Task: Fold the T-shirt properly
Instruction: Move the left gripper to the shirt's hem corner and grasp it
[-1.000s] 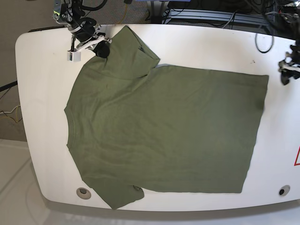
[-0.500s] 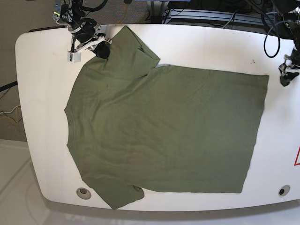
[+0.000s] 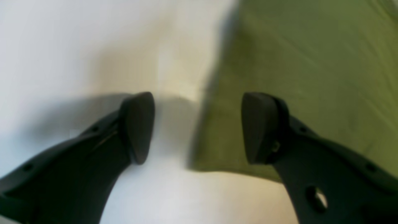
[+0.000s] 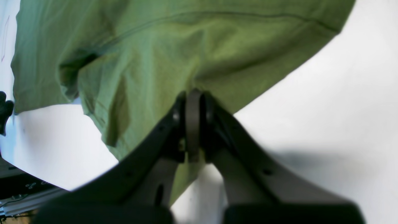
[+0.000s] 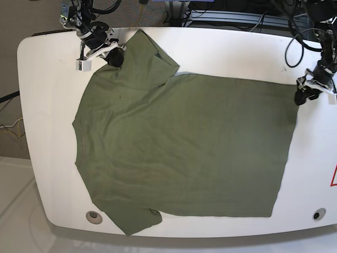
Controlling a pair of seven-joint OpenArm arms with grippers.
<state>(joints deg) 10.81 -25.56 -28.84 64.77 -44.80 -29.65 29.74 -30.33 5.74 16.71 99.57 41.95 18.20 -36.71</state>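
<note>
The olive-green T-shirt (image 5: pixel 184 142) lies flat on the white table (image 5: pixel 47 105), collar to the left and hem to the right. My right gripper (image 5: pixel 114 57) is at the far-left sleeve; in the right wrist view it (image 4: pixel 193 99) is shut on the sleeve's edge, and the T-shirt (image 4: pixel 155 46) bunches a little there. My left gripper (image 5: pixel 301 98) is at the hem's far-right corner. In the left wrist view it (image 3: pixel 198 127) is open, one finger (image 3: pixel 138 127) over bare table, the other (image 3: pixel 261 127) over the T-shirt (image 3: pixel 311 62).
Two round holes sit in the table near its front edge, at the left (image 5: pixel 94 216) and right (image 5: pixel 316 214). Cables (image 5: pixel 237 16) run behind the far edge. A red mark (image 5: pixel 334 176) is at the right edge.
My left gripper has moved down and left, from over the bare table just right of the shirt to the shirt's hem corner. My right gripper has stayed on the sleeve.
</note>
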